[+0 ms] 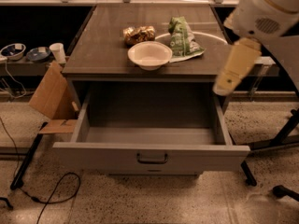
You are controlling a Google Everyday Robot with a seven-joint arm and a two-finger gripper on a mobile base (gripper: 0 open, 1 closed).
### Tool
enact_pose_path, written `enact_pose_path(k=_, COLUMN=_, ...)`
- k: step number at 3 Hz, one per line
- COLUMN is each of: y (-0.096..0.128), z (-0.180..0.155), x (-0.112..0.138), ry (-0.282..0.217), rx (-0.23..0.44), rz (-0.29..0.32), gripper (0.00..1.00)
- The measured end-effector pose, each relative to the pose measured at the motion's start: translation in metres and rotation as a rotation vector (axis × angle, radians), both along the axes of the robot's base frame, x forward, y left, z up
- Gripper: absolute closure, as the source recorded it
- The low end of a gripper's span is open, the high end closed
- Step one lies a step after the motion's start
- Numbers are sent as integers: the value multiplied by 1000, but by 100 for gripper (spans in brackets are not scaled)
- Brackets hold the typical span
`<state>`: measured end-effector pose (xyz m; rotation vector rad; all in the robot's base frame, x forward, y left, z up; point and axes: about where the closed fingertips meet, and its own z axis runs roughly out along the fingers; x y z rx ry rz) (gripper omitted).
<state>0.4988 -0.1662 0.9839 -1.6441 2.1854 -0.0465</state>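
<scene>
The robot's pale cream gripper (224,87) hangs at about 3 o'clock from the middle of the scene. It slants down from the white arm (268,8) at 1 o'clock, and its tip sits just off the front right corner of the dark wooden table (103,55). Whether the gripper is spread or pressed together I cannot tell. It holds nothing and touches nothing that I can make out.

Nearest to it is the grey pulled-out drawer (152,155) under the tabletop, which stands wide open towards 6 o'clock. The tip is above the drawer's right wall at its back end. A dark metal handle (152,159) sits in the middle of the drawer front.

On the tabletop a round white bowl (149,55) stands upright near the front edge at 12 o'clock. The crumpled green snack bag (180,37) lies just beside the bowl at its 2 o'clock, and the shiny brown-gold snack packet (138,33) lies at its 11 o'clock, close to the rim.

At 9 o'clock a brown cardboard sheet (50,94) leans against the table's left side. Beyond it a white paper cup (58,52) stands on a low shelf. A black cable (56,195) loops over the speckled floor (140,204) at 7 o'clock.
</scene>
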Motion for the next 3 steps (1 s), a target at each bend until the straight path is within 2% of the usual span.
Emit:
enact_pose_path(k=1, y=29, z=8, x=35, ry=-38, rx=60, rz=-28, gripper=0)
enact_pose_path(k=2, y=55, z=10, x=58, ry=-62, rx=170, rz=-110, gripper=0)
enact_pose_path(k=3, y=79, z=11, x=79, ry=-97, rx=349, rz=-229, gripper=0)
